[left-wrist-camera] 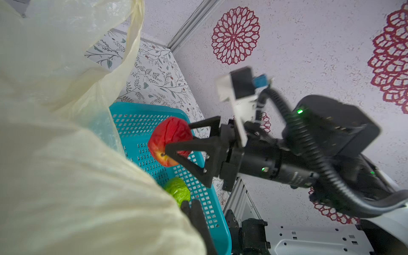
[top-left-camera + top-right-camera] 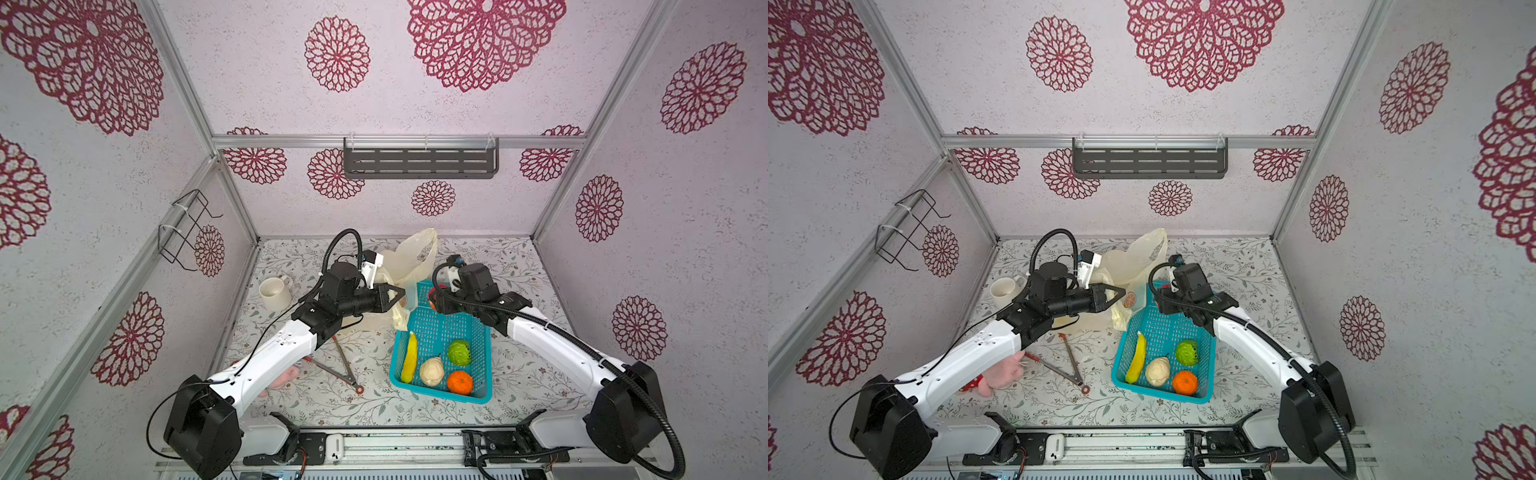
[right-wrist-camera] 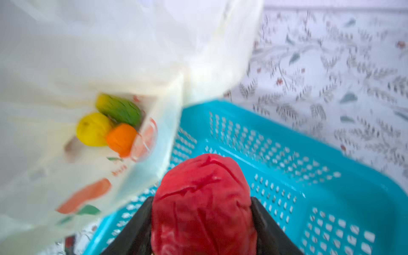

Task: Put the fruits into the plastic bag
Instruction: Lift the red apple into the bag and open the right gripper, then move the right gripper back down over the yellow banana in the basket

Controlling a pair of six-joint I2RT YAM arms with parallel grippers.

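Up close, the creased red ball point(image 1: 170, 136) sits clamped in the right gripper point(image 1: 179, 137) — the left gripper point(image 2: 395, 297) pinches the plastic bag point(image 2: 415, 253); only the right wrist view shows a lemon point(image 3: 93, 129) inside.

A wrinkled red ball point(image 3: 203, 198), blushing yellow at one end, shows against the black right claw point(image 1: 178, 136) and a teal perforated basket point(image 2: 432, 336). In the basket lie a yellow banana point(image 2: 410, 363), a beige pear point(image 2: 432, 371), a bright orange tangerine point(image 2: 459, 382) and a lime-green ball point(image 2: 459, 352). The translucent cream-yellow plastic bag point(image 2: 415, 253), printed with orange fruit and green leaves, holds a yellow lemon point(image 3: 93, 129), an orange fruit point(image 3: 121, 138) and a blurred green fruit point(image 3: 119, 109). The desk point(image 2: 519, 374) wears white cloth with grey-green sprigs and small red berries. The walls point(image 2: 478, 41) are pale lilac with crimson lace rosettes.
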